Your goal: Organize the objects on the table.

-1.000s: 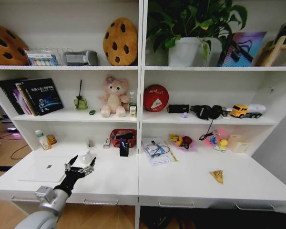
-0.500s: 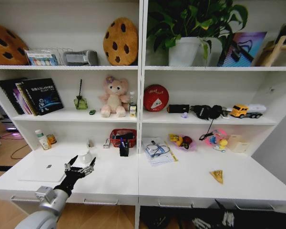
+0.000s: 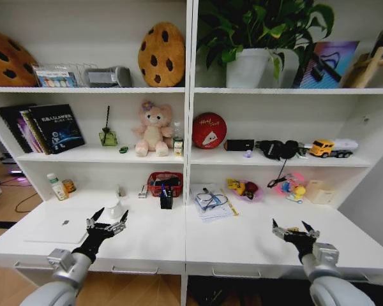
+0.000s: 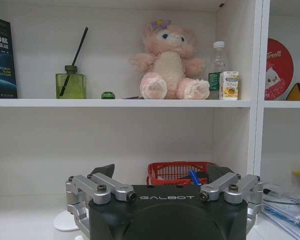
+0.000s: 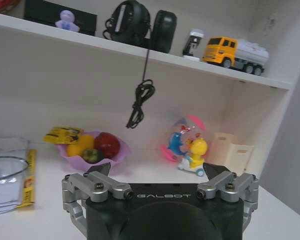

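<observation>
On the left of the white table (image 3: 242, 245) lies a thin silver laptop (image 3: 56, 227), closed. My left gripper (image 3: 106, 223) (image 4: 162, 172) hovers open just right of the laptop, in front of the white mug (image 3: 115, 209), and holds nothing. At the table's front right, my right gripper (image 3: 293, 231) (image 5: 157, 169) is open and empty, high over a small yellow wedge (image 3: 292, 229) that it partly hides. A small green oblong item (image 3: 123, 150) (image 4: 108, 95) sits on the shelf above, beside the green diffuser bottle (image 4: 70, 85).
At the back of the table stand a red mesh basket (image 3: 165, 183) (image 4: 177, 172), a black pen cup (image 3: 166, 199), papers with glasses (image 3: 209, 203), a fruit bowl (image 5: 92, 147) and a duck toy (image 5: 190, 147). Shelf uprights rise behind.
My right arm has risen from below the table edge to the front right, with its gripper open over the yellow wedge. The left arm has stayed still.
</observation>
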